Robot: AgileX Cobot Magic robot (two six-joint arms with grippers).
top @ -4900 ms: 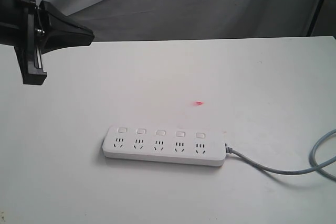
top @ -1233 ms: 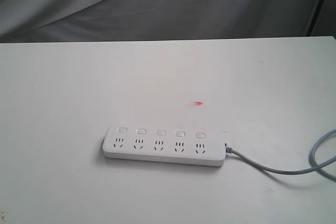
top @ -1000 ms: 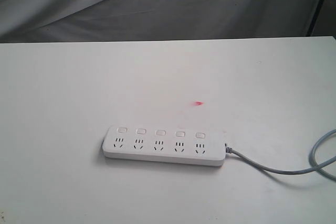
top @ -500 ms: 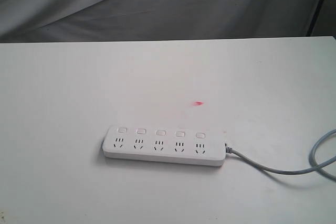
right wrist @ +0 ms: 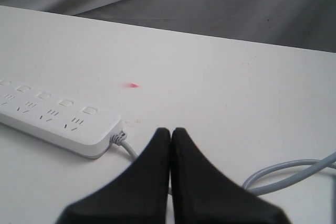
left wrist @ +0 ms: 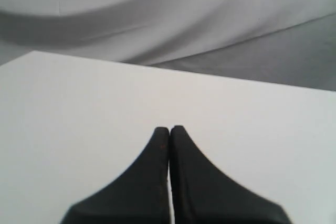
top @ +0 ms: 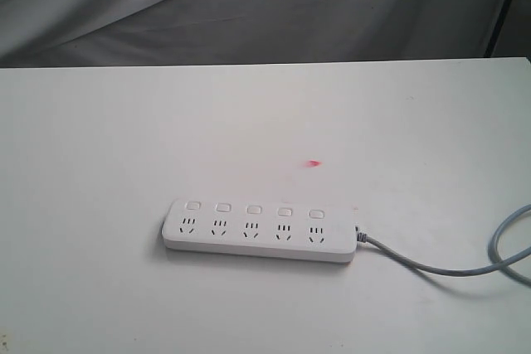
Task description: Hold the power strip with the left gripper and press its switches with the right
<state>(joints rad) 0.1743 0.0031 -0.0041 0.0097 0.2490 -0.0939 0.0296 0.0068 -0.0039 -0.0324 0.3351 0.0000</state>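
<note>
Both pincers are pressed together and empty; the power strip lies flat on the table, long axis left to right, its cable leaving the end nearer the right gripper, while the left gripper faces only bare tabletop

no readable text, labels or numbers anywhere.

The left gripper is matte black. Its two jaws have small rounded tips and widen in smooth concave curves to a broad base, with a thin pale seam running between them. The right gripper looks the same: plain black jaws, blunt rounded tips, wide curved shoulders, a narrow seam down the middle.
</note>
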